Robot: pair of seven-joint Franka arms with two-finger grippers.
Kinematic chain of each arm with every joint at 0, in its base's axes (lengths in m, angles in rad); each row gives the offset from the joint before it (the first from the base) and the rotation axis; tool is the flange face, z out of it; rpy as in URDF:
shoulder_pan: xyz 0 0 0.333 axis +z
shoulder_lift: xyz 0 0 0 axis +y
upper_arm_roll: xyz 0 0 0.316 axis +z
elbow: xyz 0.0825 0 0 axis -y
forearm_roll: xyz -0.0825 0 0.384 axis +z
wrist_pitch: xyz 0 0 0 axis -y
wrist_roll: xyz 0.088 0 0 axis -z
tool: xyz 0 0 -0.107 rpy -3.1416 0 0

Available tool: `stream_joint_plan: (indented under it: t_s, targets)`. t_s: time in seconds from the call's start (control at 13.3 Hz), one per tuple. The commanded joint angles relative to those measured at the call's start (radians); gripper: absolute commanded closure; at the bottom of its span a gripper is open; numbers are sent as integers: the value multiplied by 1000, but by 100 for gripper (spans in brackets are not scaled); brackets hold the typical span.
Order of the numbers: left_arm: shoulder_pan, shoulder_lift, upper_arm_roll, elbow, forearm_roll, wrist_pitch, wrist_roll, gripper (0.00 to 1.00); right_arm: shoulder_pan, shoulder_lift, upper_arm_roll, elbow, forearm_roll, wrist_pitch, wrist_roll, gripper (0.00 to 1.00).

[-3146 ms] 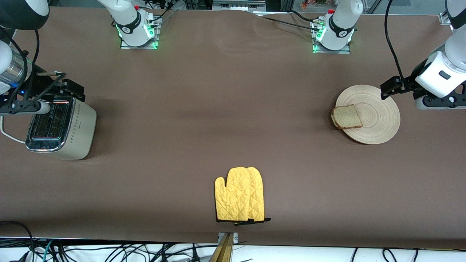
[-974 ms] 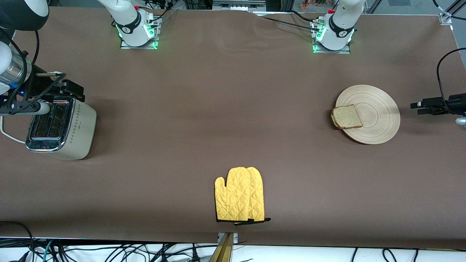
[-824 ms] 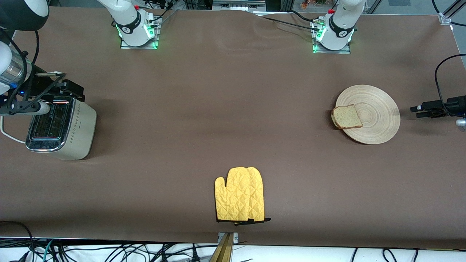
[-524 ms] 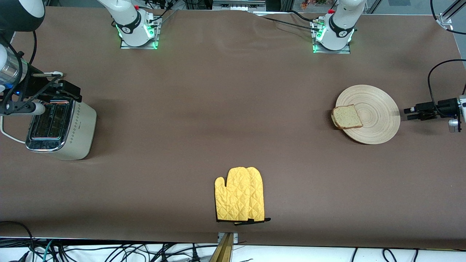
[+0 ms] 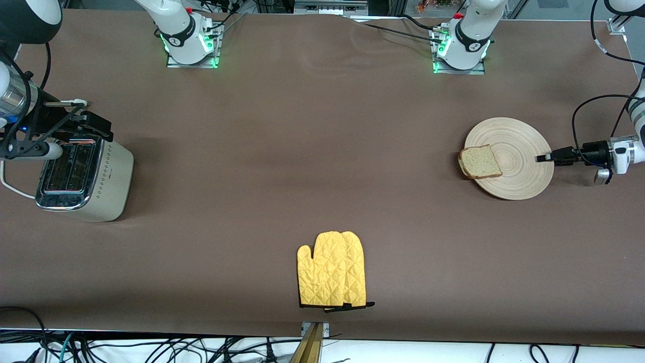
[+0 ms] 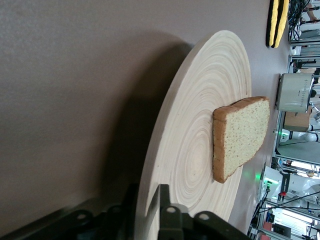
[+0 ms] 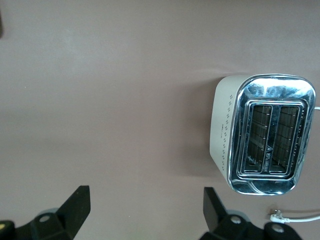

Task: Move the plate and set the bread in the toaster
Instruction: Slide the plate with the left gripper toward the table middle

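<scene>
Here, grooved round wooden plate (image 5: 521, 174), speckled bread (image 5: 480, 162).

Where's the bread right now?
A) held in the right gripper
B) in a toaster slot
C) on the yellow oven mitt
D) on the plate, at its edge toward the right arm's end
D: the bread lies flat on the plate, overhanging the rim toward the right arm's end, while the left gripper is at the plate's other edge.

Front view: high, facing both bases. Left wrist: low, close along plate (image 6: 200, 125), also front-visible. Right wrist: straight down over toaster (image 7: 265, 135).
</scene>
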Motion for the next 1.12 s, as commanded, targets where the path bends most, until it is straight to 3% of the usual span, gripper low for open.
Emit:
stream_joint_plan:
  t_s: [0.0,0.3,0.6,0.75,1.05]
  targets:
    - [19,-6,-8,7,-23,-49,-62,100,-5,2,5,9,12,-3,-7,0]
    - [9,-17,-25,19,-49,-164,-210,100,-8,2,5,9,12,-8,-7,0]
    - [-26,-60,-173,18,-63,-162,-294,100,-13,5,4,7,12,-9,-7,0]
    - [-111,-109,-225,1,-59,-81,-388,100,-19,6,2,7,12,-8,-7,0]
    - [-333,-151,-244,-43,-91,38,-541,100,-17,17,2,9,12,-2,-7,0]
